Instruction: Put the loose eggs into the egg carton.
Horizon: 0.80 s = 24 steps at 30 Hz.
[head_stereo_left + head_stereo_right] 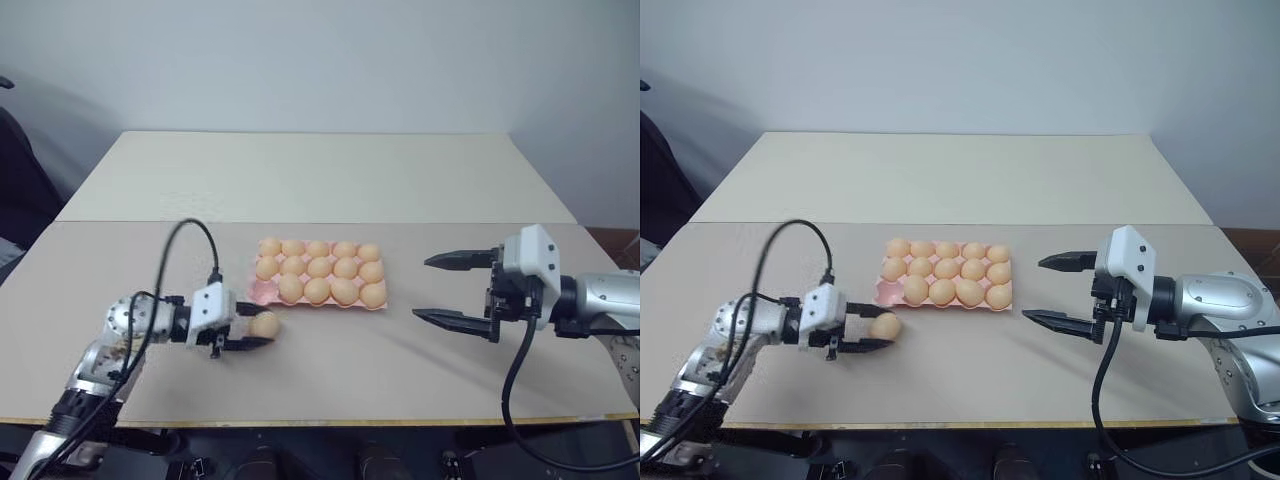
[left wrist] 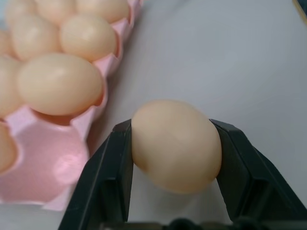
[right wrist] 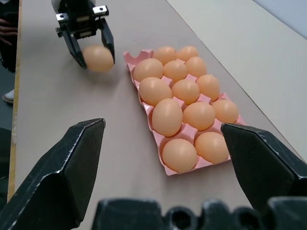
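One egg [image 1: 265,324] sits pinched in the left gripper [image 1: 256,326], just off the carton's [image 1: 256,292] near-left corner — the one empty cup lies just beyond. Farther right, the right gripper [image 1: 452,290] hangs spread, holding nothing.

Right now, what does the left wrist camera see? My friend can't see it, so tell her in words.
The left gripper has its two black fingers closed on a tan egg above the grey table. Beside it sits the pink egg carton, with eggs in its cups and the nearest corner cup empty.
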### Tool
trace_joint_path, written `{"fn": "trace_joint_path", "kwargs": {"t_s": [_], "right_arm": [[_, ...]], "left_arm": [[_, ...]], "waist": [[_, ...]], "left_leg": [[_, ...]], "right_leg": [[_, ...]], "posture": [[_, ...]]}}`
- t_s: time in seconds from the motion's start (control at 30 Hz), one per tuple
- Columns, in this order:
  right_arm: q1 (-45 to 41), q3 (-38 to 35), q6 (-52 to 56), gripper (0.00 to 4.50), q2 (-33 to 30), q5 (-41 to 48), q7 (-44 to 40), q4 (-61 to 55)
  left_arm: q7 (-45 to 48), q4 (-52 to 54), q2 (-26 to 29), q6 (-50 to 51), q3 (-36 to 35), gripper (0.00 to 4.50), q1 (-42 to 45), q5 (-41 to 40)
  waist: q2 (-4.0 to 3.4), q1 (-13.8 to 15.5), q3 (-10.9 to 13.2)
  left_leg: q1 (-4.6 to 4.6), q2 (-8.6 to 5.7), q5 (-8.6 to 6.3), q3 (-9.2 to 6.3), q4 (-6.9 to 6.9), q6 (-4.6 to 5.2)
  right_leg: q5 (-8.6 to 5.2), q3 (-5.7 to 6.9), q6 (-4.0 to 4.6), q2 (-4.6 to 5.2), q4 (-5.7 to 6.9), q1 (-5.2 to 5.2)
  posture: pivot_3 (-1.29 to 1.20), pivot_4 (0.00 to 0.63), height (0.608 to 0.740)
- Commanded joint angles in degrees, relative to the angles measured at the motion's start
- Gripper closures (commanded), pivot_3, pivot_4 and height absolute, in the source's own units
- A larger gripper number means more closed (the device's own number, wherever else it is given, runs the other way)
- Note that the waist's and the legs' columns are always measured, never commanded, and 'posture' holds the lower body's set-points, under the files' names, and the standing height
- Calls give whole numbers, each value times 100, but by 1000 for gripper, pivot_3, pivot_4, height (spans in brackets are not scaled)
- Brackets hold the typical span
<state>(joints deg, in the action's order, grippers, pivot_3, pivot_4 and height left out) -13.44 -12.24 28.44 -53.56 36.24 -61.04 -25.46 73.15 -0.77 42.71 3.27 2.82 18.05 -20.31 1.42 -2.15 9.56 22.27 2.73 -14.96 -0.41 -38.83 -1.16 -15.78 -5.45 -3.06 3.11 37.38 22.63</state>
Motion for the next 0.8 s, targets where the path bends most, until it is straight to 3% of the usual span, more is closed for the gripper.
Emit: {"fn": "trace_joint_path", "kwargs": {"t_s": [0.03,0.3,0.53,0.77,0.8], "right_arm": [[-101,-190,-27,0,-47,102,29,-132],[-134,-151,-62,0,-5,78,75,-125],[-96,-210,-21,0,-29,108,102,-210],[-66,-272,20,0,-61,151,131,-262],[-73,-259,12,0,-57,148,136,-253]], "left_arm": [[-186,224,17,506,-474,2384,352,-540],[-1020,-829,-365,91,-241,2384,1055,379],[-994,-1407,-560,-262,118,2384,1326,902],[-554,-1106,-345,64,-84,115,1216,582],[-523,-1057,-284,98,-132,52,1194,543]], "waist": [[0,7,0],[0,9,0],[0,24,0],[0,14,0],[0,11,0]], "left_leg": [[-1,0,0,-1,0,0],[-4,-3,0,-2,1,0],[1,-4,0,-4,0,0],[2,-3,0,-4,1,0],[1,-3,0,-4,0,0]], "right_leg": [[0,1,0,0,0,0],[0,1,-1,0,-9,-7],[2,3,-1,0,-10,-5],[2,2,-2,0,-11,-5],[2,2,-2,0,-11,-5]], "posture": [[0,150,740],[0,150,740],[0,150,740],[0,150,740],[0,150,740]]}}
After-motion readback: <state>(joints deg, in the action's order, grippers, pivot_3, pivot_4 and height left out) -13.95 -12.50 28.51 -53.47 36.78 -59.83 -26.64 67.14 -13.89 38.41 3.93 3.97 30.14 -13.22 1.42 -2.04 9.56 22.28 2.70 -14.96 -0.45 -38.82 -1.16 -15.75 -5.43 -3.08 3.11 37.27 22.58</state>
